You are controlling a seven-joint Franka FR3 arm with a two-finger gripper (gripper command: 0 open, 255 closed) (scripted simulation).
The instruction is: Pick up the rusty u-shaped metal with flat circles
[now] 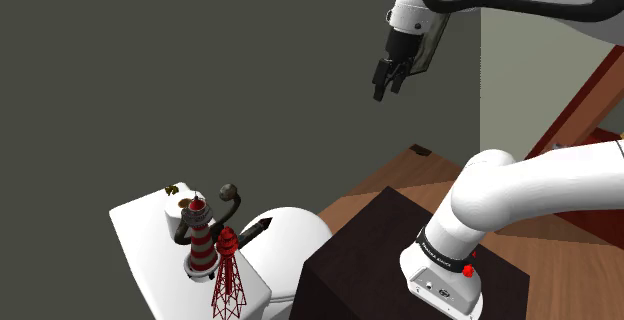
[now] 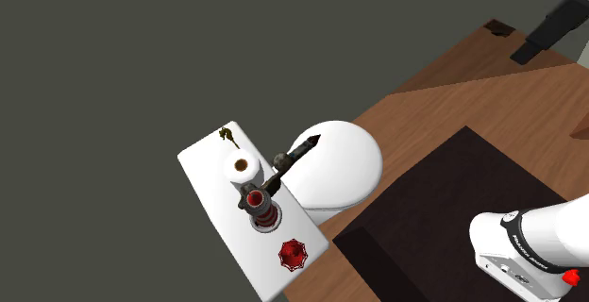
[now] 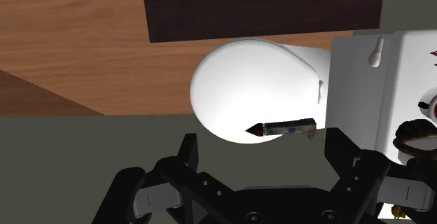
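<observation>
Item: rusty U-shaped metal piece, dark and curved, with round flat ends. Location: on the white toilet tank lid, close against the red-and-white striped lighthouse model. In the shoulder view one arm rises past the lighthouse and ends in a round knob; how the lower part rests on the lid cannot be told. Neighbouring pieces on the same lid: a red lattice tower beside the lighthouse, nearer the lid's end; a white round piece with a brown centre; a small golden object at the far corner. A dark pointed stick reaches from the tank lid out over the white closed toilet lid. Gripper: black, released, its two fingers standing apart with nothing between them, hanging high in the air well apart from the U-shaped piece and the toilet. Surroundings: dark box stand carrying the white arm, wooden floor, grey wall behind.
</observation>
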